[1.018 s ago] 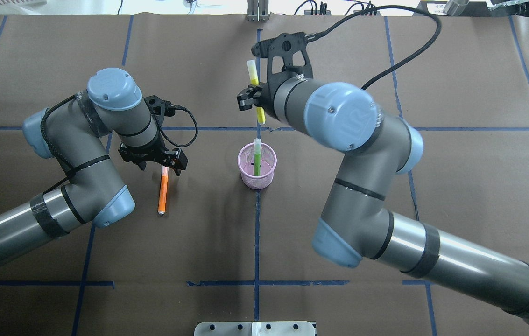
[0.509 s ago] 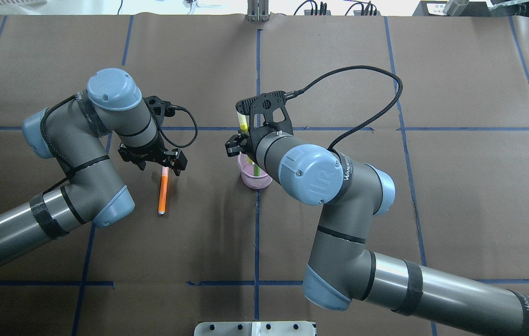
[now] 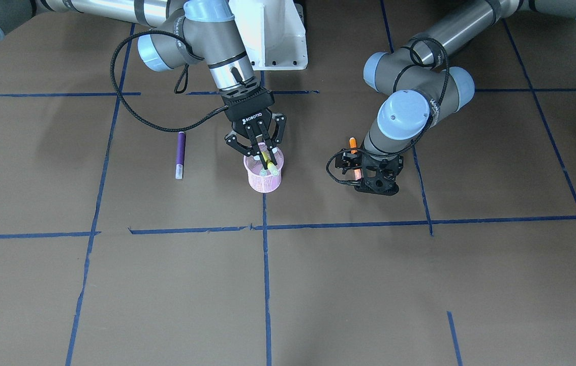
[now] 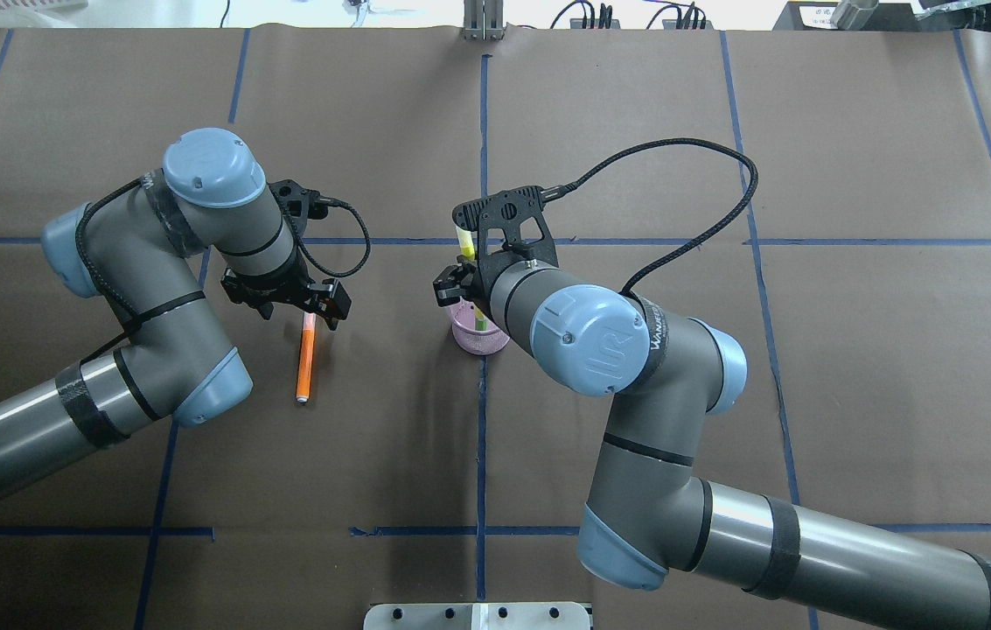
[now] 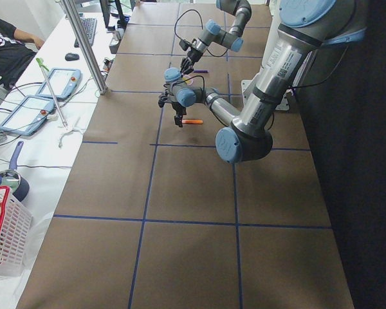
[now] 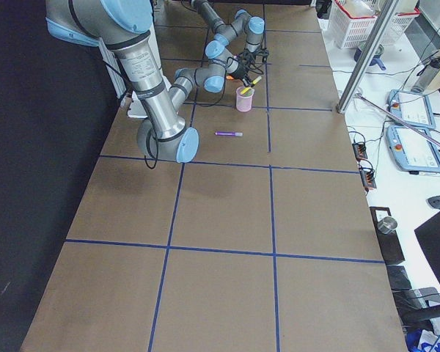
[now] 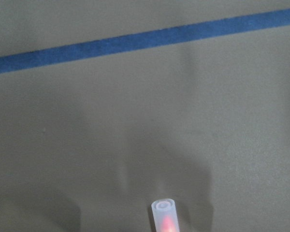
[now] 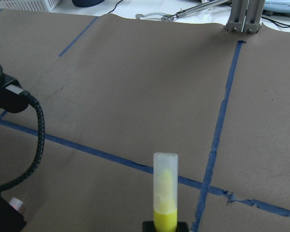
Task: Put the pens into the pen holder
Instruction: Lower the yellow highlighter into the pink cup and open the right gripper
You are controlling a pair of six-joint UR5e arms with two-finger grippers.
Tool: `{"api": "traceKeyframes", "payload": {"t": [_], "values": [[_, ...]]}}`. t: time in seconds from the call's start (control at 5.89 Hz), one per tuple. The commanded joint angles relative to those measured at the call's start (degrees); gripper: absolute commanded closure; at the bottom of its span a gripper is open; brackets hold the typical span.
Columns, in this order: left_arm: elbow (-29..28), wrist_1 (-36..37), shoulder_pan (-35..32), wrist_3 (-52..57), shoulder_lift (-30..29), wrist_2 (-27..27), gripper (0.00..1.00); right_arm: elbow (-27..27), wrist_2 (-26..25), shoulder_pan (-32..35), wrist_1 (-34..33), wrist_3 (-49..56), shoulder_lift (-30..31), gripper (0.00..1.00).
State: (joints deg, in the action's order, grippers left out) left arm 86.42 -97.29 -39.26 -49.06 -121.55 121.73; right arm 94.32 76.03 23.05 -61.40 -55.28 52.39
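Pen holder (image 3: 260, 184), pink mesh, upright on the brown worktop (image 3: 420, 284), set on the centre tape line (image 3: 266, 264). Inside it, green pen (image 4: 478, 321), standing with its pale cap up. Directly over the holder's mouth, right pincer (image 3: 259, 147), closed on the yellow pen (image 8: 164, 188) partway along its length. That pen tilted, pale cap up and leaning away from the robot, lower end down at the holder's mouth; how deep inside, hidden by the fingers. Orange pen (image 4: 305, 359) flat on the worktop on the robot's left, well apart from the holder. Low over that pen's far end, left pincer (image 4: 306, 308), spread wide with a finger on either side, gripping nothing; whether touching the pen, cannot tell. Purple pen (image 3: 180, 151) flat on the worktop on the robot's right, apart from the holder, pale cap end pointing away from the robot.
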Motion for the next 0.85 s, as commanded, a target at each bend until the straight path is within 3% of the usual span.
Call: {"api": "traceKeyframes", "payload": {"t": [0.0,0.51,0.68], "values": [[0.0,0.0,0.1,0.1,0.0,0.0,0.0,0.0,-0.1,0.0,0.0,-0.2,0.2,0.0],[-0.1,0.0,0.1,0.1,0.0,0.0,0.0,0.5,0.5,1.8,-0.3,0.0,-0.4,0.0],[-0.3,0.1,0.1,0.1,-0.1,0.0,0.17,1.5,3.7,4.0,-1.0,0.1,-0.4,0.0]]}}
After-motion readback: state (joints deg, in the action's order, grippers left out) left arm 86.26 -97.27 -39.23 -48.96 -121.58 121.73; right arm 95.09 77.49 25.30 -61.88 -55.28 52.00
